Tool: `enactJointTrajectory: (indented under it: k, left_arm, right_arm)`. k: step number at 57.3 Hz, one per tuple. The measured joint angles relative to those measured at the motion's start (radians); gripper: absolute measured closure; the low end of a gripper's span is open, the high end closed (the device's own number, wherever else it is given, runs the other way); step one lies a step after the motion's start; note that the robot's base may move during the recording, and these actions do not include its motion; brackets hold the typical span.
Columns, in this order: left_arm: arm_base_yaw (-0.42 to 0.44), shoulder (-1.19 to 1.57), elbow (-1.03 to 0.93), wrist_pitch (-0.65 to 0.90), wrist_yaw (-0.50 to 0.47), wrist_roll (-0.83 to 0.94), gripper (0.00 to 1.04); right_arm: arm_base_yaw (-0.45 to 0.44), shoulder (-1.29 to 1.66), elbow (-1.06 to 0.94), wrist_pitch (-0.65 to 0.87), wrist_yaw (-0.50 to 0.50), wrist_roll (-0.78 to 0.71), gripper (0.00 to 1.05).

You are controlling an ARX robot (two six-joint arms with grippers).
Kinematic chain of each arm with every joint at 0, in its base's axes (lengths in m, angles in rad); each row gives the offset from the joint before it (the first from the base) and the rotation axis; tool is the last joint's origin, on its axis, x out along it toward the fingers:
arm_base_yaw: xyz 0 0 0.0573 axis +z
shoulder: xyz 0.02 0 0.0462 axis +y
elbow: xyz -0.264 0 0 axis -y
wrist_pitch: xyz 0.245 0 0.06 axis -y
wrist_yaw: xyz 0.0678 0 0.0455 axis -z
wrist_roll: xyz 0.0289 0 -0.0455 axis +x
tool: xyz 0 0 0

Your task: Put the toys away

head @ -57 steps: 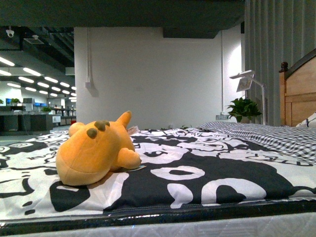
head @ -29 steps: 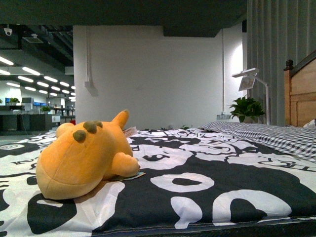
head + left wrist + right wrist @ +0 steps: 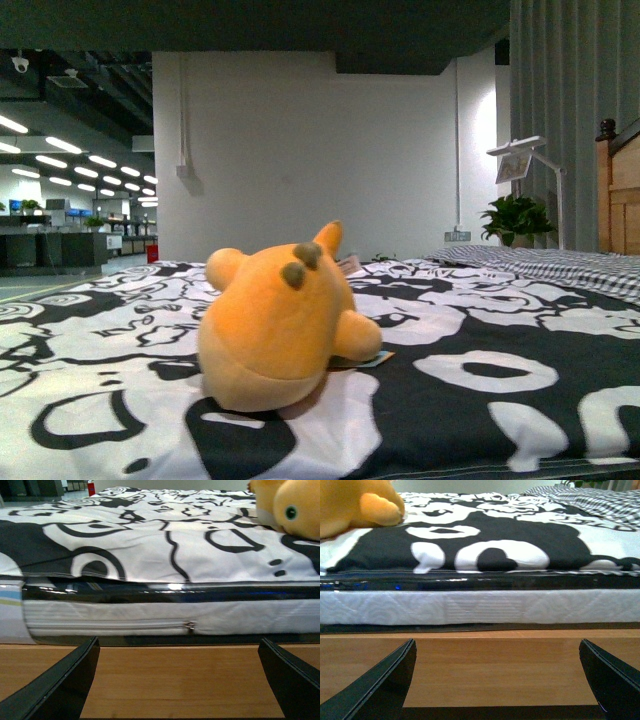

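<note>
Both left pincer (image 3: 178, 642) and right pincer (image 3: 497, 642) gape, plush toy (image 3: 295, 507) (mostly cropped) beyond.

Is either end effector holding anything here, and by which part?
Nothing is held. Left end effector and right end effector are open and empty; the plush toy lies untouched on the bed.

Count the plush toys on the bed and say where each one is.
1. The yellow-orange plush toy lies on the black-and-white bedspread, close to the near edge of the mattress. Nothing else toy-like shows, though the bedspread runs on outside the views.
</note>
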Motion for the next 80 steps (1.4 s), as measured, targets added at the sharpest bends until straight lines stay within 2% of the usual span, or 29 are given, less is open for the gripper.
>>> enactJointTrajectory:
  k: [48, 51, 52, 53, 54, 60, 70, 80]
  left_arm:
    - [-0.001, 0.000, 0.000, -0.002, -0.003, 0.000, 0.06]
    - [-0.001, 0.000, 0.000, -0.002, -0.003, 0.000, 0.06]
    - [-0.001, 0.000, 0.000, -0.002, -0.003, 0.000, 0.06]
    - [-0.001, 0.000, 0.000, -0.002, -0.003, 0.000, 0.06]
    - [-0.001, 0.000, 0.000, -0.002, -0.003, 0.000, 0.06]
    - [-0.001, 0.000, 0.000, -0.003, -0.003, 0.000, 0.06]
    - [-0.001, 0.000, 0.000, -0.002, -0.003, 0.000, 0.06]
    - [-0.001, 0.000, 0.000, -0.002, -0.003, 0.000, 0.06]
  right_arm:
    - [0.000, 0.002, 0.000, 0.003, -0.007, 0.000, 0.06]
    - [0.031, 0.014, 0.003, -0.018, 0.085, 0.021, 0.06]
    - [0.058, 0.029, 0.005, -0.025, 0.171, 0.040, 0.06]
    - [0.072, 0.039, 0.005, -0.025, 0.200, 0.045, 0.06]
    - [0.092, 0.063, 0.006, -0.022, 0.276, 0.061, 0.06]
    - [0.143, 0.153, 0.031, 0.042, 0.389, 0.090, 0.06]
    - [0.229, 0.343, 0.108, 0.243, 0.442, 0.097, 0.06]
    - [0.248, 0.533, 0.168, 0.398, 0.431, 0.098, 0.06]
